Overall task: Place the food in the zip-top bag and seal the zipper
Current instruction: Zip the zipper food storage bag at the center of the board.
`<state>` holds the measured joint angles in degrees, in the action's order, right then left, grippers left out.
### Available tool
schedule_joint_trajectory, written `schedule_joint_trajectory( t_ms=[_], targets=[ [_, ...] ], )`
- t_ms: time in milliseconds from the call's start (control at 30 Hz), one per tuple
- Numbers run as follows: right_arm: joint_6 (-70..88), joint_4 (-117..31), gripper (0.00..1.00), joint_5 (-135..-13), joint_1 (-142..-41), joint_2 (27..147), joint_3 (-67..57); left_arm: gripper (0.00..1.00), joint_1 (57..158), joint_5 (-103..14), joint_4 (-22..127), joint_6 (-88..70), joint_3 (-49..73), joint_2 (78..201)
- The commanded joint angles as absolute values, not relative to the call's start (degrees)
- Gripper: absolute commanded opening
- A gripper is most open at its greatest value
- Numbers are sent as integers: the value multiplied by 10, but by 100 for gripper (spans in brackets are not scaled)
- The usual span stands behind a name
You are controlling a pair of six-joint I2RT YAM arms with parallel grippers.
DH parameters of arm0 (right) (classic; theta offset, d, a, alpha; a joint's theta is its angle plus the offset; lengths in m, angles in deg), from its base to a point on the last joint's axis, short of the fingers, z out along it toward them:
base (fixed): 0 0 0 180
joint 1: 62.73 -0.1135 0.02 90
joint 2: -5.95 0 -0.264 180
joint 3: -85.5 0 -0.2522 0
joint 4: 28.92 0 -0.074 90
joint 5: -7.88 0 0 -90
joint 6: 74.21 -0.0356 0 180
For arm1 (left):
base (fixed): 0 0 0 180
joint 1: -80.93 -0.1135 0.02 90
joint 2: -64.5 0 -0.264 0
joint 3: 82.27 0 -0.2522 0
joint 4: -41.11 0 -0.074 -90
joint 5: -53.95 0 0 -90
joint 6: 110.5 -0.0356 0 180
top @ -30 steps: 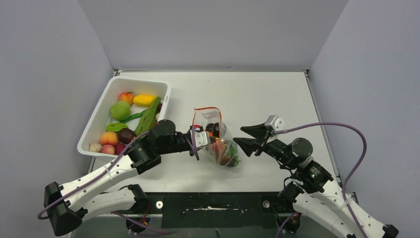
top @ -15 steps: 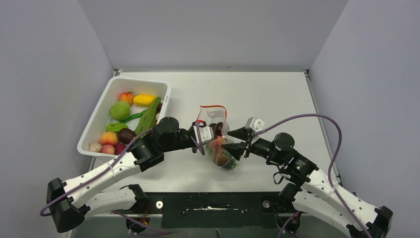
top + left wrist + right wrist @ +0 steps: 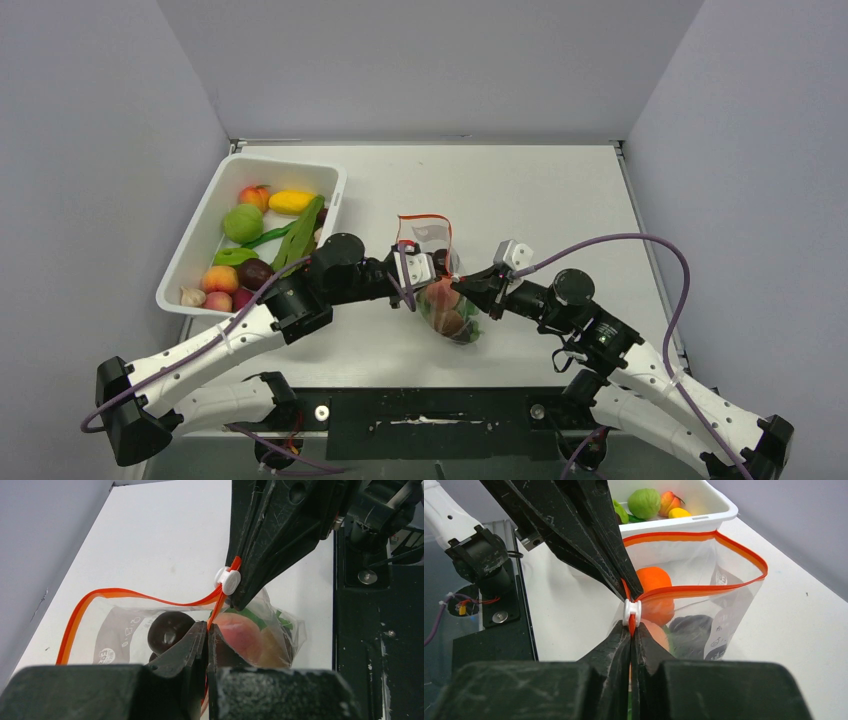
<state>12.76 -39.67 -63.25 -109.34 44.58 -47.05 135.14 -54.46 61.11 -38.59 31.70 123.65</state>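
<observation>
The clear zip-top bag [image 3: 428, 238] hangs above mid-table, its mouth open. Its red-orange zipper [image 3: 424, 216] forms a loop in the right wrist view [image 3: 704, 589]. Inside are an orange [image 3: 655, 594], a peach [image 3: 240, 632], a dark plum [image 3: 169, 627] and green pieces. My left gripper [image 3: 207, 626] is shut on the zipper strip just below the white slider [image 3: 227, 580]. My right gripper [image 3: 630, 630] is shut on the same strip right under the slider [image 3: 631, 610]. The two grippers meet tip to tip at the bag's top edge.
A white bin [image 3: 198, 262] at the left holds more food: lettuce [image 3: 242, 222], a yellow piece [image 3: 290, 201], peaches [image 3: 219, 279], a dark plum [image 3: 254, 272] and green pieces. Grey walls close in on both sides. The black arm mount [image 3: 430, 410] runs along the near edge.
</observation>
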Motion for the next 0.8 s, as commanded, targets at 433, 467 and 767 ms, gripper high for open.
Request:
schedule_joint_trajectory(
  t_ms=[433, 467, 767],
  targets=[
    [231, -421, 0, -439, -1100, 474, -421, 54, 1353, -707, 725, -416, 215, 1206],
    [234, -420, 0, -433, -1100, 476, -420, 54, 1353, -720, 726, -413, 210, 1214],
    [241, -419, 0, -442, -1101, 481, -416, 42, 1353, -763, 729, -407, 184, 1253]
  ],
)
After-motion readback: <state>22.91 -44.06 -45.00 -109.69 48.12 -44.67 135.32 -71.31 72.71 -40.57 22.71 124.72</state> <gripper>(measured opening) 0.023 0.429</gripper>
